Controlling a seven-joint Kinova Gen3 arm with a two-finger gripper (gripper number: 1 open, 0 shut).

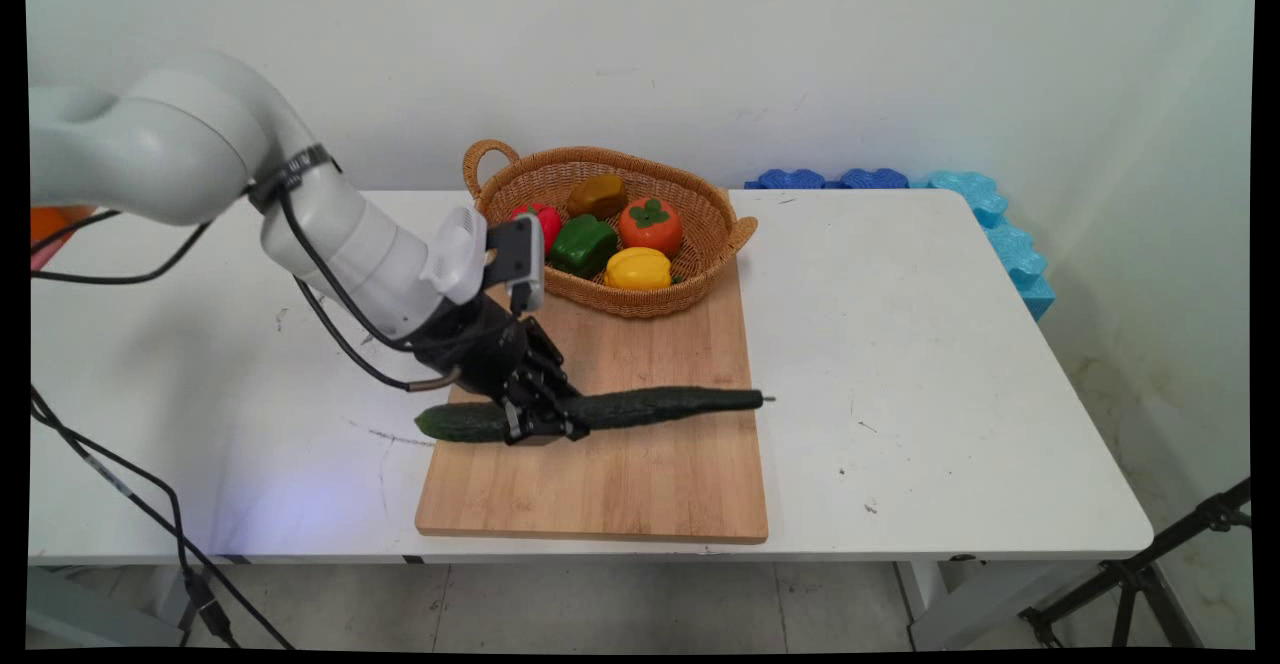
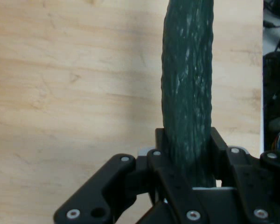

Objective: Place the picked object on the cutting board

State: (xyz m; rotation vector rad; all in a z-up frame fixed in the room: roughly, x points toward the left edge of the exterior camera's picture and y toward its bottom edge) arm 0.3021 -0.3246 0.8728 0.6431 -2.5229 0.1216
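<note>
End effector [image 1: 545, 422] clamped on cucumber [image 1: 640, 408] — tips overhang cutting board [image 1: 640, 494] edges; basket [image 1: 700, 274] behind.

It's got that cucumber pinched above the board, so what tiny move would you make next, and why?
Probably a short straight lift. The hand is closed around the cucumber well toward one end, so the long free part may sag or swing. The cucumber appears to be held above the cutting board, with the basket of toy vegetables close behind.

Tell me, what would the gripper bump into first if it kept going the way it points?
The cucumber already sits between the gripper fingers; straight beyond it probably lies the wooden cutting board.
</note>
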